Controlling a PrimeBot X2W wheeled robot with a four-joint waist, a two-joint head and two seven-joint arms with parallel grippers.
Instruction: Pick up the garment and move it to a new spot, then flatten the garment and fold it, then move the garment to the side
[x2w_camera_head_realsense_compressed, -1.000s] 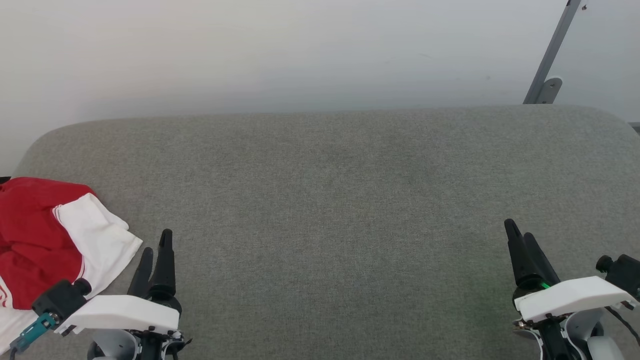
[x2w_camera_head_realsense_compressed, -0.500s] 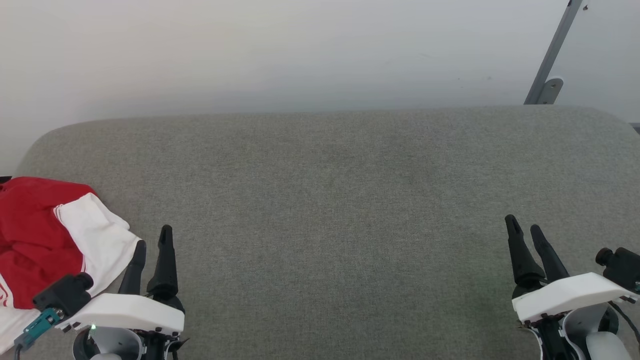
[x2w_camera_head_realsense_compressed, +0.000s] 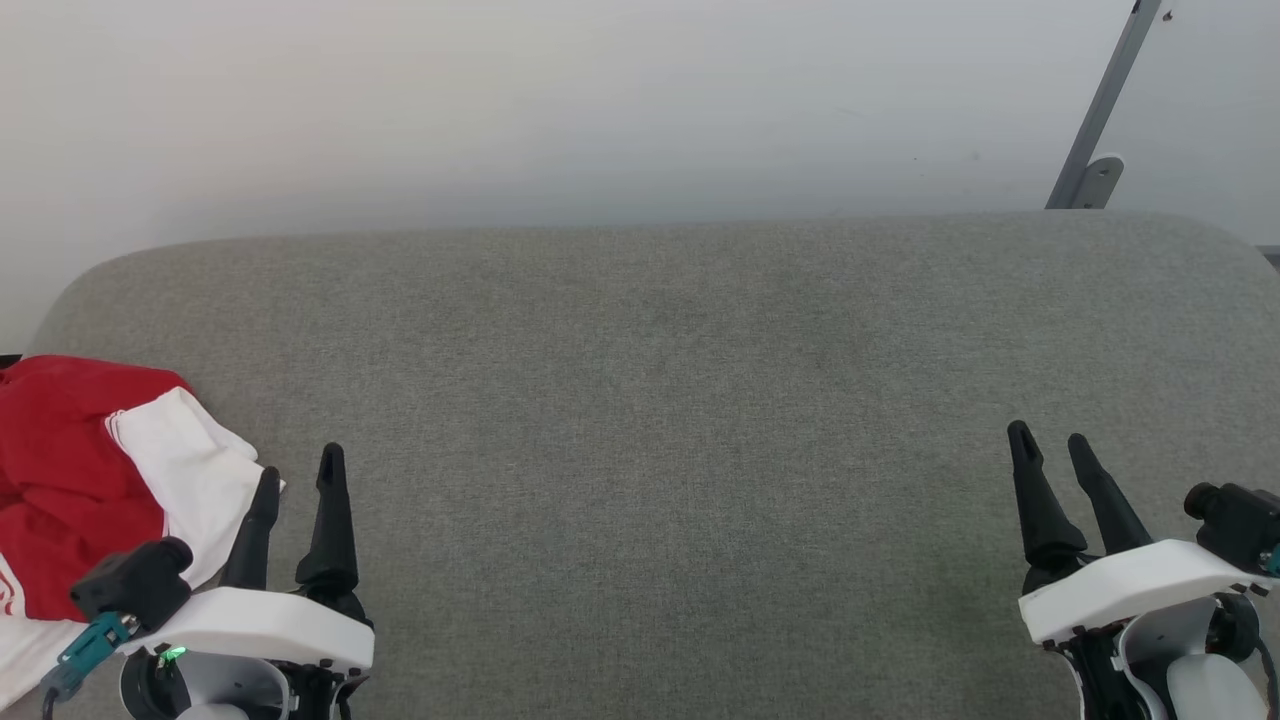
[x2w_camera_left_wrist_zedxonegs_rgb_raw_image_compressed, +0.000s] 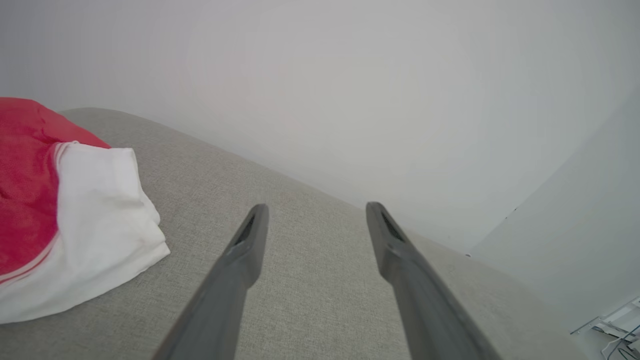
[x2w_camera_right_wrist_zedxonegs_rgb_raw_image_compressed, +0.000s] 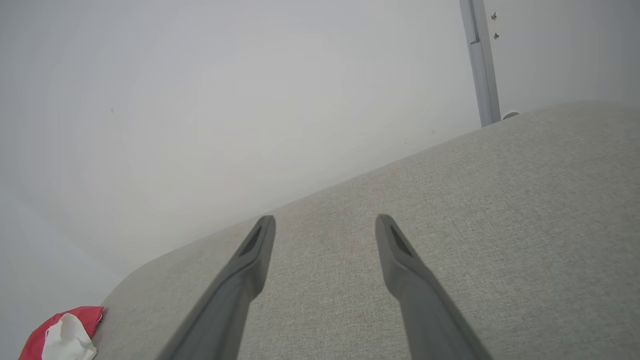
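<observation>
Two grippers show near the front edge of the grey bench (x2w_camera_head_realsense_compressed: 650, 380) in our head view: the left gripper (x2w_camera_head_realsense_compressed: 300, 462) and the right gripper (x2w_camera_head_realsense_compressed: 1048, 435), both with fingers spread wide and empty. The garment (x2w_camera_head_realsense_compressed: 70, 470) lies bunched at the bench's left end, its white sleeve just beside our left gripper's outer finger. From the left wrist we see the garment (x2w_camera_left_wrist_zedxonegs_rgb_raw_image_compressed: 75, 215) left of the parted fingers, not touching them. From the right wrist it is a small heap (x2w_camera_right_wrist_zedxonegs_rgb_raw_image_compressed: 65, 335) at the bench's far left end, well apart from our wide fingers.
</observation>
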